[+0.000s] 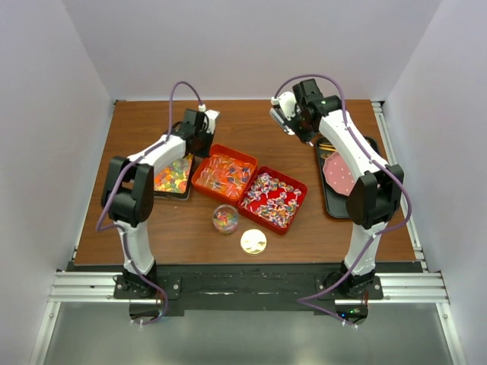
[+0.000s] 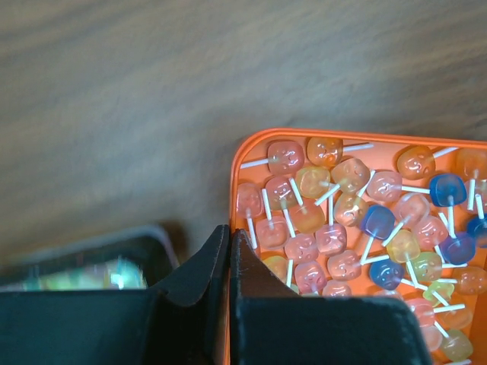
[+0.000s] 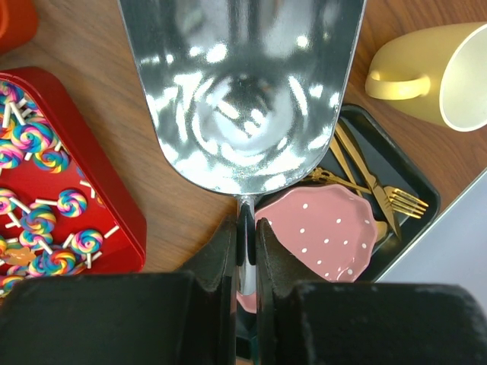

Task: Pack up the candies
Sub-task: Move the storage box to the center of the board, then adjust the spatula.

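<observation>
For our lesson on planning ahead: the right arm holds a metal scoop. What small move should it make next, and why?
Probably swing the scoop left and down toward the red tray. The right gripper is shut on its handle, the bowl is empty, and the swirled lollipops lie just to its left in the wrist view.

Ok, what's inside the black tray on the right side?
A pink dotted plate and gold cutlery lie in the black tray. The scoop and right gripper hide part of the tray, so anything lying there can't be seen.
</observation>
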